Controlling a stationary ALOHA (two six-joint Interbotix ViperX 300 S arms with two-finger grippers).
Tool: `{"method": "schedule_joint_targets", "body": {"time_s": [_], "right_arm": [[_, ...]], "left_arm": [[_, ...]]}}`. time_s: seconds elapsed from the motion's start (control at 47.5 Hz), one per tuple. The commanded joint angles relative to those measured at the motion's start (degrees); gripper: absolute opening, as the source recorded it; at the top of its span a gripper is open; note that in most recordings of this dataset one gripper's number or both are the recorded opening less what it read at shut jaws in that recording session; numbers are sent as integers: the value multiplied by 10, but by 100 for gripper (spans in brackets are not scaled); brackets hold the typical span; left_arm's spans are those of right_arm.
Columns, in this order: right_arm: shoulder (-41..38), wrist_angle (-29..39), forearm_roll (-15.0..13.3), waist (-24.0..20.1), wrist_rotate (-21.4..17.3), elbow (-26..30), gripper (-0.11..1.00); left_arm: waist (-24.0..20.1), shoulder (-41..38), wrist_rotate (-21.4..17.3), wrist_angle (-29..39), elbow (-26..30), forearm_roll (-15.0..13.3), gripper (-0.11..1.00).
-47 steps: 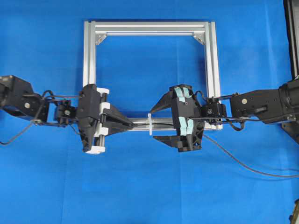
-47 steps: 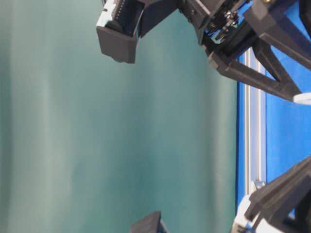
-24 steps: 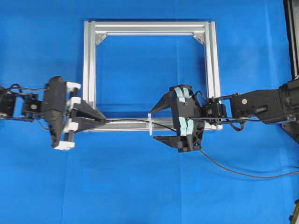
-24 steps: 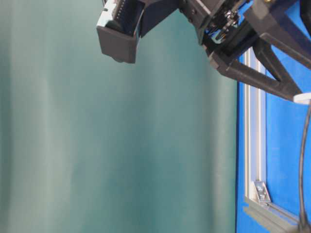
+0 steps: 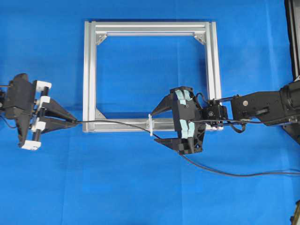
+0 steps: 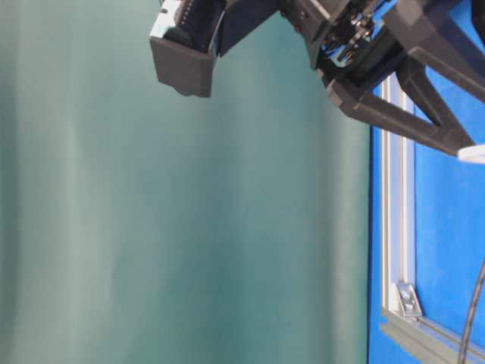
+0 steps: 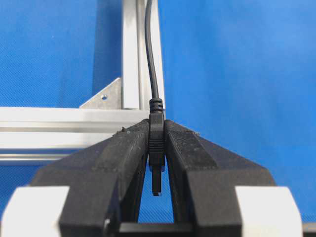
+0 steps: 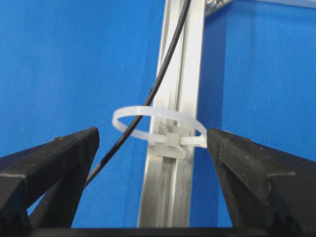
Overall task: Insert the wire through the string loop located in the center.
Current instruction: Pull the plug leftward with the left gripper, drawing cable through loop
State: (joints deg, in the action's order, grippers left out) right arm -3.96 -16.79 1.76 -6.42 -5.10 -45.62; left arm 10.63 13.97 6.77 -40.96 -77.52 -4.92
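The silver frame [image 5: 150,75] lies flat toward the far edge of the desk [image 5: 140,197], whose whole near strip is bare blue cloth. The wire [image 5: 117,123] stretches low along the frame's near rail, barring a low pass across it from the left hand [image 5: 75,122], clamped on the plug just outside the frame's near-left corner, to the string loop [image 5: 151,124]. The right hand [image 5: 157,125] straddles the loop, fingers [image 8: 49,158] wide apart, and fills the room around it. Beyond it the wire trails toward the desk's right edge.
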Motion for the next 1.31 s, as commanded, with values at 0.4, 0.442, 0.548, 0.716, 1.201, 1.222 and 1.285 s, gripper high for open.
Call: {"method": "schedule_joint_targets", "body": {"time_s": [0.4,0.442,0.548,0.716,1.201,1.222,1.285], "right_arm": [[12,4,1,-2,-3,10,93],[12,4,1,-2,-2,10,93],[12,4,1,-2,-3,10,93],[13,11,1,-2,-3,11,93],[36,36,0,-2,-3,12,93],[40,40,1,-2,-3,13,93],[52,55,1,-2,-3,14,93]], "left_arm": [[3,17,-11,33,-3,2,9],[3,17,-10,33,-3,2,10],[-2,17,-5,34,-3,2,32],[-6,17,-7,40,-3,1,80],[-22,28,-5,56,4,2,87],[-22,29,-5,59,6,2,87],[-22,39,-7,72,15,2,87]]}}
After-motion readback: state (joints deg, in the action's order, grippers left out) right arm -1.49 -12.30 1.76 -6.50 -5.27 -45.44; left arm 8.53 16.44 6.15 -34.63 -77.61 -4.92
